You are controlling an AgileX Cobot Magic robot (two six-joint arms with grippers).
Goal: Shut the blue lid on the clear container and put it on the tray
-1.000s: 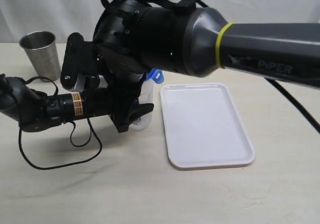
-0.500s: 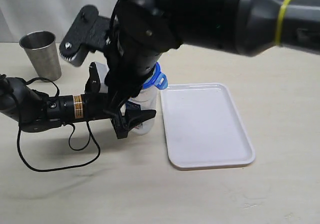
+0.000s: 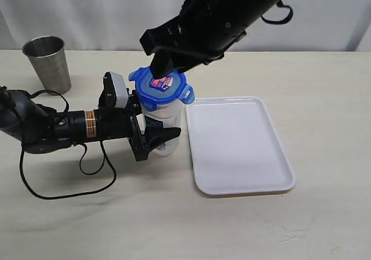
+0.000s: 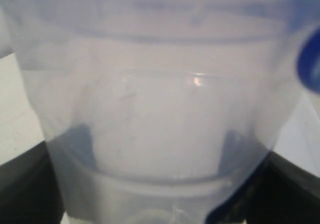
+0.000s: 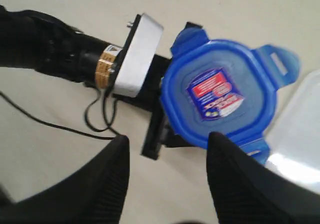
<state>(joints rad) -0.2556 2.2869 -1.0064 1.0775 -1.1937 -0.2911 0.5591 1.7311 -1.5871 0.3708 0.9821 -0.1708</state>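
Note:
The clear container (image 3: pixel 166 123) stands upright on the table just left of the tray (image 3: pixel 240 147). The blue lid (image 3: pixel 161 89) sits on top of it with its flaps sticking outward. My left gripper (image 3: pixel 152 137) reaches in from the left, shut on the container's lower body. In the left wrist view the container (image 4: pixel 160 99) fills the frame, with the left gripper (image 4: pixel 157 144) on both sides of it. My right gripper (image 3: pixel 164 67) hovers open just above the lid's far edge, holding nothing. From the right wrist, the lid (image 5: pixel 217 96) lies beyond the open right gripper (image 5: pixel 167 141).
A tapered steel cup (image 3: pixel 47 62) stands at the back left. A black cable (image 3: pixel 69 179) loops on the table under the left arm. The tray's edge (image 5: pixel 300 124) shows beside the lid. The right arm crosses overhead from the upper right.
The right arm has lifted up and back from over the container, uncovering the lid that now sits on it. The left gripper and the container have stayed put.

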